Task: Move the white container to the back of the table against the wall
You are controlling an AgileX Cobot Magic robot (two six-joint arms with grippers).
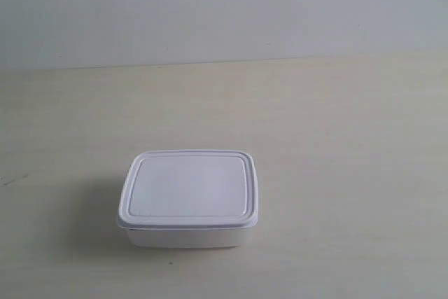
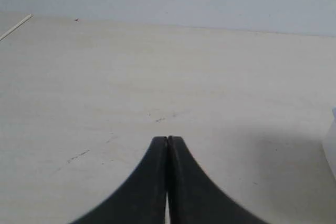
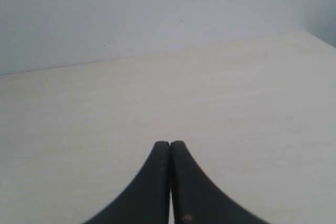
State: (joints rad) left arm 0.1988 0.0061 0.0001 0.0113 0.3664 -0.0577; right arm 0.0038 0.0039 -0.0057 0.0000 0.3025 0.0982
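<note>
Leaves white rectangular plastic container point(image 1: 187, 197) untouched, well short of plain grey-white wall point(image 1: 210, 5); left hand point(image 2: 167, 139) and right hand point(image 3: 170, 143) each closed, apart from each other.

The white container point(image 1: 187, 197) is a rectangular plastic box with rounded corners. Its flat, rimmed lid is seated. The box stands upright on the table point(image 1: 350, 138), a pale cream wood-grain surface. A sliver of the box shows off to one side of the left pincer point(image 2: 167, 139), apart from its tips. The wall point(image 1: 224, 5), plain grey-white, rises ahead of that pincer, well apart from the container.
</note>
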